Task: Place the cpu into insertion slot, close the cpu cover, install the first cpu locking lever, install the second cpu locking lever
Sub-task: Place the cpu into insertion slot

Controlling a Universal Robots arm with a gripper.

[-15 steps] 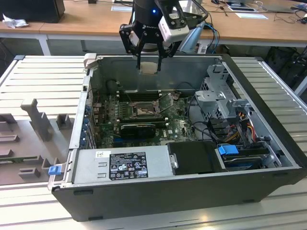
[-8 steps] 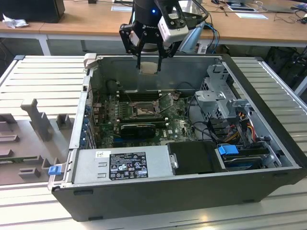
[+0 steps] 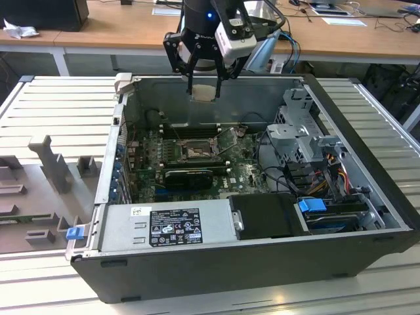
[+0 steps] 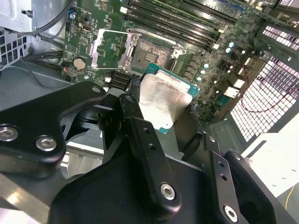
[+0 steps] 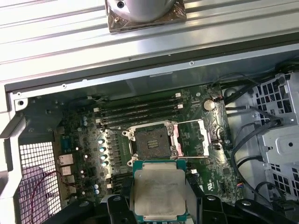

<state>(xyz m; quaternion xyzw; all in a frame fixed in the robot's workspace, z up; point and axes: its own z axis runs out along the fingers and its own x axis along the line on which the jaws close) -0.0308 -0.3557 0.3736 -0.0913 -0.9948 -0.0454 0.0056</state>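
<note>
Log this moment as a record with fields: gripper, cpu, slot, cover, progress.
gripper: shut on the cpu, raised above the board
cpu: held between the gripper's fingers, metal top showing in both wrist views, not in the slot
slot: empty, dark socket exposed
cover: open, swung aside and lying beside the slot
progress: cpu not yet placed; cover not yet closed
</note>
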